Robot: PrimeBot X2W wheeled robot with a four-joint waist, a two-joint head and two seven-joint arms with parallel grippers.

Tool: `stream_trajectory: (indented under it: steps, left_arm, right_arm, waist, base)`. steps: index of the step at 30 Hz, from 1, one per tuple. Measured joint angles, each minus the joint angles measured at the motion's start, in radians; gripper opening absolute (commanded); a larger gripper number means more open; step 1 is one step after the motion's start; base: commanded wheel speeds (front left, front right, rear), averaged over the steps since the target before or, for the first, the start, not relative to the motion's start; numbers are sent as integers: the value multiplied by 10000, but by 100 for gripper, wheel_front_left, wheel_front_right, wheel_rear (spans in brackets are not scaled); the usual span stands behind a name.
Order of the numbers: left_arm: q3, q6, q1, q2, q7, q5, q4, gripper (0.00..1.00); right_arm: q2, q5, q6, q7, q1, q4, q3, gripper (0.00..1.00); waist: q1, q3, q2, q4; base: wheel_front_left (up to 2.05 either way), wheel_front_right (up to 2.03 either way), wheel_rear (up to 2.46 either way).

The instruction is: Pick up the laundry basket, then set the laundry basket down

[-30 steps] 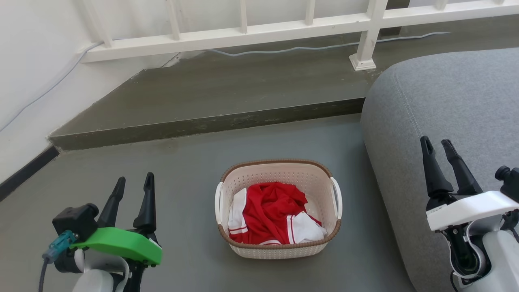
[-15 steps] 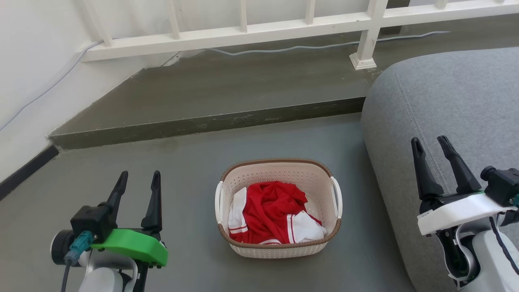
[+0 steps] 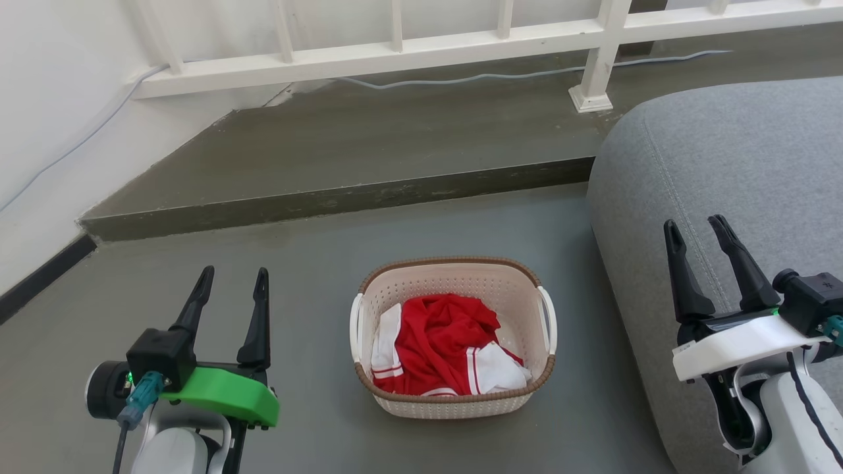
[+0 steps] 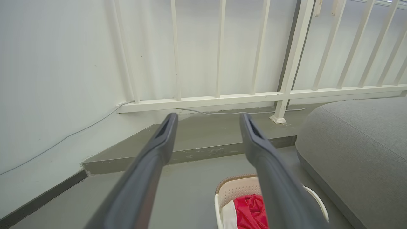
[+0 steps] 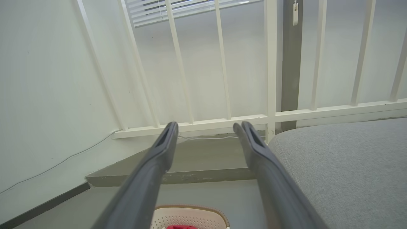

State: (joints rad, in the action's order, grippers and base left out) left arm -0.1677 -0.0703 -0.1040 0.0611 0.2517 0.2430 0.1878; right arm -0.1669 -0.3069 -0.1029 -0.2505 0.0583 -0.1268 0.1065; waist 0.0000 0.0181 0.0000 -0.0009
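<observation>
The laundry basket (image 3: 507,289) is cream-white perforated plastic with a brown rim and white side handles. It stands on the grey floor in the middle of the head view, holding red and white clothes (image 3: 441,345). My left gripper (image 3: 236,277) hangs open to its left, well apart from it. Over the grey cushion on the right, my right gripper (image 3: 695,227) is open too. The left wrist view catches the basket (image 4: 235,190) low between the fingers, and its far rim (image 5: 190,211) peeks in at the bottom of the right wrist view.
A large grey cushion (image 3: 724,158) lies close to the basket's right side. Behind the basket a raised concrete step (image 3: 342,197) runs under a white railing (image 3: 395,56), with a cable (image 3: 461,80) along it. A white wall (image 3: 46,118) stands on the left.
Both grippers have shifted slightly inward toward the basket, their wrists rolling. The basket has not moved.
</observation>
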Motion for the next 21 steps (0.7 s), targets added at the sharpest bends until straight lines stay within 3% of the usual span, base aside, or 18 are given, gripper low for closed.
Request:
stream_trajectory:
  steps: [21]
  left_arm:
    - [167,-102,0,-107,0,-29,2,100]
  right_arm:
    - [207,178,-25,0,0,-40,-213,100]
  waist:
    - [0,23,0,-1]
  base:
    - [0,0,0]
